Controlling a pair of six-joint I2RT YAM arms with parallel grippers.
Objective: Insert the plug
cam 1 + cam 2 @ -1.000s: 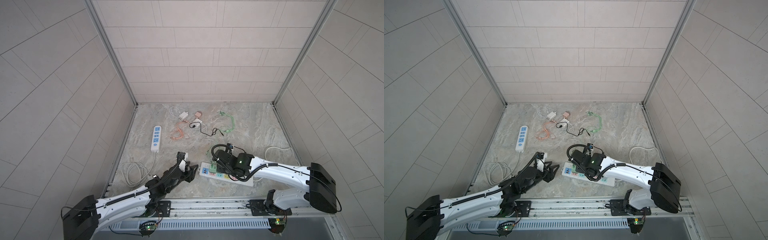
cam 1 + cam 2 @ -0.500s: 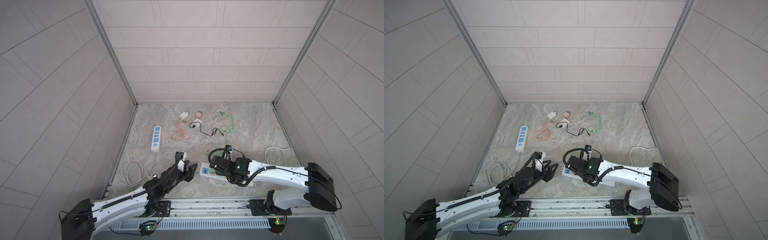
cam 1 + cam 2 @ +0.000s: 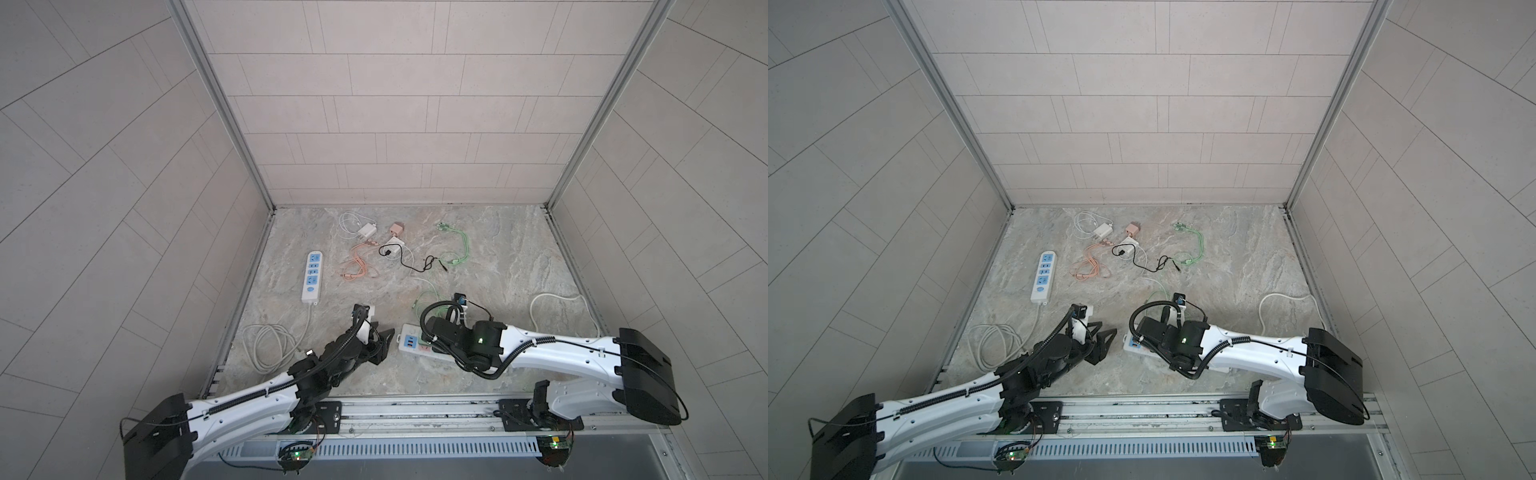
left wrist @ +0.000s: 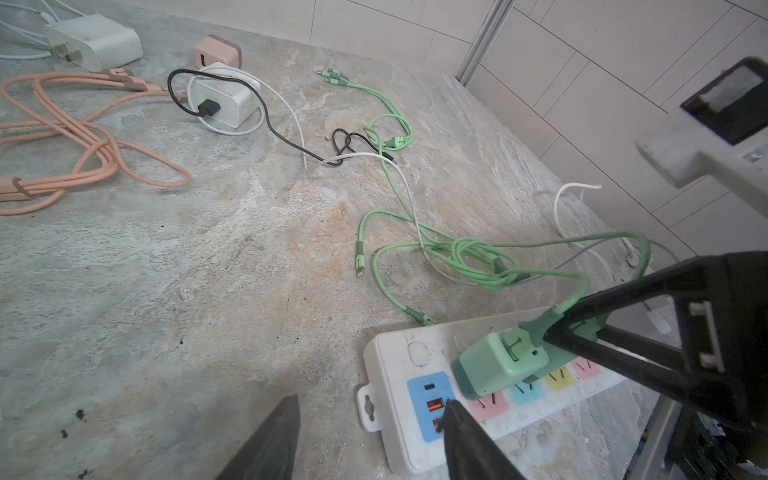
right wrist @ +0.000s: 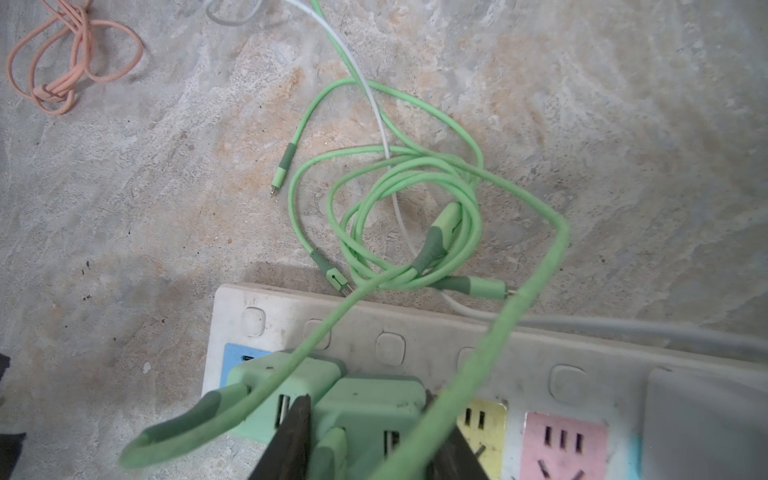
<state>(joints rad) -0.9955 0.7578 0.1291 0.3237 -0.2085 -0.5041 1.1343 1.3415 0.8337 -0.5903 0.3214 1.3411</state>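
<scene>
A white power strip (image 5: pixel 436 332) with coloured sockets lies near the front middle of the floor in both top views (image 3: pixel 409 341) (image 3: pixel 1130 344). My right gripper (image 5: pixel 368 440) is shut on a green plug (image 5: pixel 374 409) that stands on the strip's socket row; its pins are hidden. A second green plug (image 5: pixel 282 382) (image 4: pixel 498 365) sits beside it by the blue USB panel (image 4: pixel 430 399). Green cable (image 5: pixel 415 187) loops from both. My left gripper (image 4: pixel 370 440) (image 3: pixel 384 336) is open at the strip's end (image 4: pixel 386 349), one fingertip (image 4: pixel 461 428) over the blue panel.
A blue-and-white power strip (image 3: pixel 312 276) lies at back left, its white cord coiled (image 3: pixel 270 345) near the left wall. Pink cables (image 3: pixel 357 270), white chargers (image 3: pixel 365 230), a pink adapter (image 3: pixel 397 227), a black cable (image 3: pixel 407 259) and a green cable (image 3: pixel 457 249) lie further back.
My right gripper, with the green plug, has come slightly nearer and lower over the strip. The left gripper has barely moved.
</scene>
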